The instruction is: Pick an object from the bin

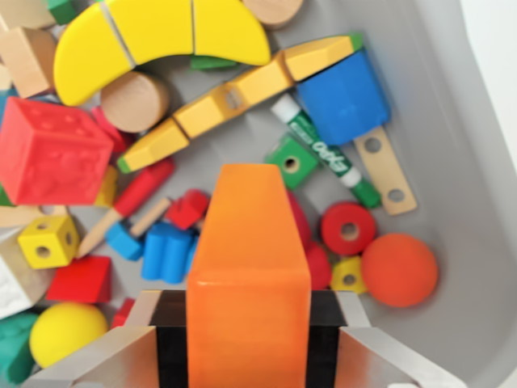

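In the wrist view my gripper (247,343) is shut on an orange block (246,250), a long wedge-ended piece held between the two black pads (171,343) at the bottom of the picture. The block hangs above the grey bin (460,145), which is full of toys. Below and around the block lie a red ring (349,229), an orange ball (399,269), a blue ridged piece (168,250) and a small red piece (187,208). Whatever lies straight under the block is hidden.
Further up lie a big yellow arch (157,36), a long yellow stick (234,97), a blue block (346,97), a green Expo marker (323,149), a red cube (50,153) and a yellow die (47,241), and a yellow ball (65,330) lies at the bottom left. The bin's wall runs along the right.
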You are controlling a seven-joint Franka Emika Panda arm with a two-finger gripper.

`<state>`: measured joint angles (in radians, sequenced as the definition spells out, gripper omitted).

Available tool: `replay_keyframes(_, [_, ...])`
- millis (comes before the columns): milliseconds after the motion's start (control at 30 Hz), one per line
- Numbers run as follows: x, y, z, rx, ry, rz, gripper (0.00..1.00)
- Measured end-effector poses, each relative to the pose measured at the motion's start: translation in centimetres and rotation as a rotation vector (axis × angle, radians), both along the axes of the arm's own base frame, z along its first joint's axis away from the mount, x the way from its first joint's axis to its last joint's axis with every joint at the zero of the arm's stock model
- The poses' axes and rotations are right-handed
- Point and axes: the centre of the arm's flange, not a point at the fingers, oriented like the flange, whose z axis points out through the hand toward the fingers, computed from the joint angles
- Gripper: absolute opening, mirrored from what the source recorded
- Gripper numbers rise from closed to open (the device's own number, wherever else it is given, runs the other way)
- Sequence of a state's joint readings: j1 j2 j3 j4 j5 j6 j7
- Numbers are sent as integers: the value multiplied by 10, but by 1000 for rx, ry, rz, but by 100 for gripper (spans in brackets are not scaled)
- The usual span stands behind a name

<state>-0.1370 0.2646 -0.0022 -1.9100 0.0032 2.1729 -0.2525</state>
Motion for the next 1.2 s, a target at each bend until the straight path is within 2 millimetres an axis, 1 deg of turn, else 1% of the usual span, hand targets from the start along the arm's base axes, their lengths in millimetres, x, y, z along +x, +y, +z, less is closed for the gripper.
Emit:
replay_keyframes(267, [0,0,34,0,-1,0,0])
replay_keyframes(667, [1,0,71,0,0,0,0])
replay_keyframes(1000, [1,0,95,0,-1,1,0])
replay_keyframes(1200, [1,0,102,0,-1,1,0])
